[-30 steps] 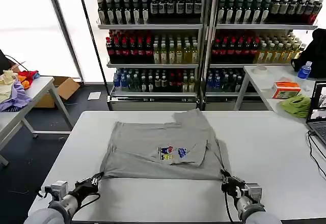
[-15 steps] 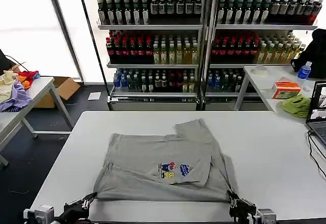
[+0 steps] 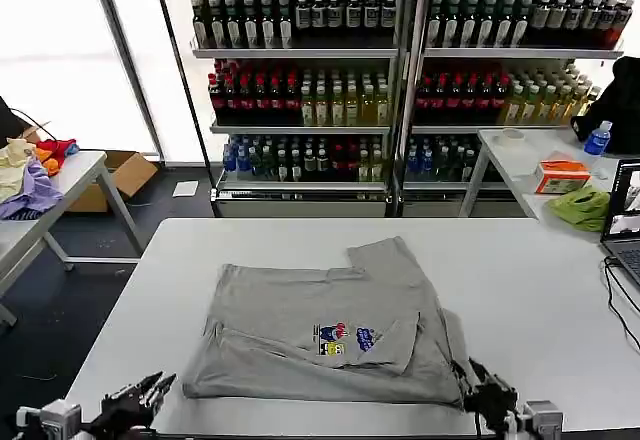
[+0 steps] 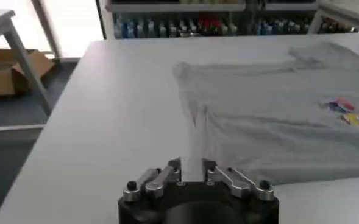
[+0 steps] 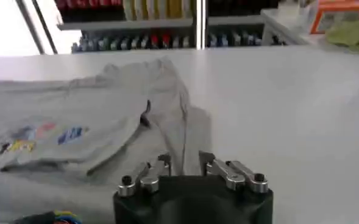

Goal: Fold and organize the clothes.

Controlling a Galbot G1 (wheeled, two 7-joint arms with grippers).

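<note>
Grey printed t-shirt (image 3: pixel 325 335) lies folded flat, mid-table toward the near edge of the white table (image 3: pixel 520 280), both grippers released with fingers apart: left gripper (image 3: pixel 140 400) just off its near-left corner, right gripper (image 3: pixel 487 392) at its near-right corner, neither gripping cloth.

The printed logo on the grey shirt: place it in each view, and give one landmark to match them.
Head view: the logo sits near the shirt's middle, about mid-table.
Left wrist view: the logo lies at the picture's right edge, beyond the left gripper.
Right wrist view: the logo lies at the left, beyond the right gripper.
Shared landmark: the bottle shelves behind the table.
</note>
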